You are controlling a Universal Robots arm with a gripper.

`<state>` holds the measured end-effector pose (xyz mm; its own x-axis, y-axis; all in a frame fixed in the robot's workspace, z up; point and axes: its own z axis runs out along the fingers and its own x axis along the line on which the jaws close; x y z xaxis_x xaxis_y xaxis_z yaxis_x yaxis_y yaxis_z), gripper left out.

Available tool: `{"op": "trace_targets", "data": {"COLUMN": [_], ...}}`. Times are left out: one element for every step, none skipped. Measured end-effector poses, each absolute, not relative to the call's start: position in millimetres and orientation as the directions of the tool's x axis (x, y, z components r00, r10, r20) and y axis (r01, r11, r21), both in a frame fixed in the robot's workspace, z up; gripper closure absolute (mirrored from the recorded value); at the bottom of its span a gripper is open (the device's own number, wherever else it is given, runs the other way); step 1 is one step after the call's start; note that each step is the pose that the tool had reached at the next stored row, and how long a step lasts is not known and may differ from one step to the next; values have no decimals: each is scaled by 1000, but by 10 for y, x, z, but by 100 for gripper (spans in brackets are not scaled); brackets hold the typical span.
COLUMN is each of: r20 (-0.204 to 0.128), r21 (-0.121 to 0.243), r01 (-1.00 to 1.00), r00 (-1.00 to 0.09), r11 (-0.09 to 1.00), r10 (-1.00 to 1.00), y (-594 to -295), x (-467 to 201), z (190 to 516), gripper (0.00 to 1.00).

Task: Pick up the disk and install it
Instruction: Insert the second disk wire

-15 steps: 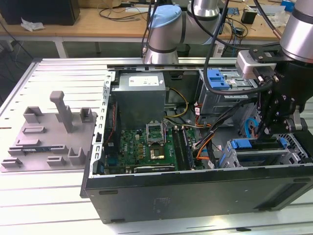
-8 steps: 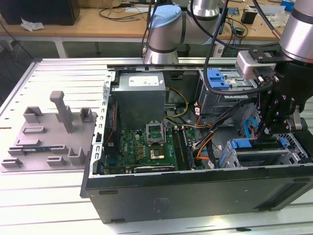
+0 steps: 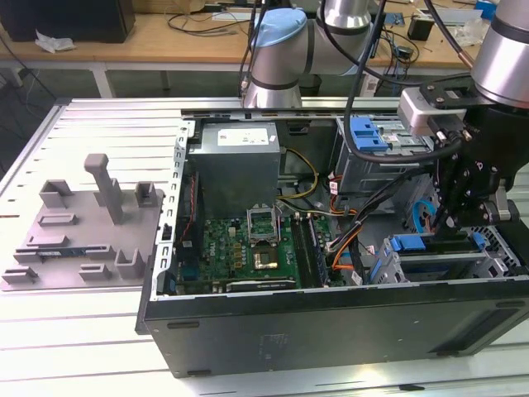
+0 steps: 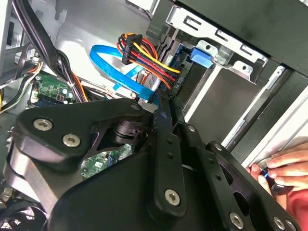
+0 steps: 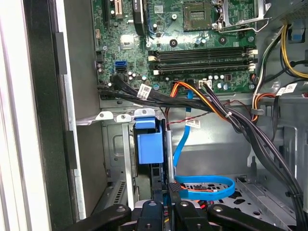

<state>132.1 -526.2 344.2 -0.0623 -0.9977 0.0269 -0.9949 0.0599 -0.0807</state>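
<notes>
- One disk (image 5: 149, 147) is your concern. It stands on edge in the lower bay (image 3: 442, 266) at the front corner of the case (image 3: 331, 327), with the blue end of its carrier facing out of the slot. In the exterior view that blue end shows just below the arm's wrist.
- Your fingers (image 4: 163, 139) are drawn together, with hardly a slit between them and something thin most likely pinched. In the first wrist view their tips sit right at the disk's outer edge, beside the carrier. I read this as the seating push, not the carry.
- Push straight along the bay's rails. The disk looks most of the way in, so a tilted push would more likely wedge the carrier against the grey walls than click it home.
- Go gently, and let the carrier's end take the load rather than the thin metal edge next to it.
- Mind the blue cable (image 5: 207, 185), which loops just beside the tips. Mind also the coloured power leads (image 4: 144, 50) that hang near the bay's mouth in the second wrist view. Either could get trapped.
- Do not mistake the blue bracket (image 3: 364, 132) on the upper cage for your part; it sits well apart from the bay.
- A hand (image 4: 284, 168) is at the case's outer wall in the second wrist view, holding something small and dark. Treat it as a reason to go slowly.
- The desk (image 3: 83, 339) also carries a grey fixture (image 3: 83, 223), well apart from the case.
</notes>
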Motion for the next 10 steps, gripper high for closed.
{"op": "trace_targets", "data": {"r20": [27, 27, 28, 29, 30, 30, 30, 31, 32, 32], "r21": [-81, -81, -81, -81, -81, -81, -81, -81, -81, -81], "r01": [-995, -995, -995, -995, -995, -995, -995, -995, -995, -995], "r00": [-61, -59, -58, -57, -56, -55, -55, -54, -54, -53], "r11": [59, 57, 56, 55, 53, 53, 52, 51, 51, 50], "r10": [-998, -998, -998, -998, -998, -998, -998, -998, -998, -998], "y": [-5262, -5263, -5263, -5262, -5262, -5262, -5262, -5262, -5262, -5263], "x": [1321, 1321, 1321, 1321, 1321, 1321, 1321, 1321, 1321, 1321], "z": [3441, 3442, 3444, 3447, 3453, 3457, 3458, 3460, 3462, 3463], "gripper": [84, 84, 84, 84, 84, 84, 84, 84, 84, 84]}}
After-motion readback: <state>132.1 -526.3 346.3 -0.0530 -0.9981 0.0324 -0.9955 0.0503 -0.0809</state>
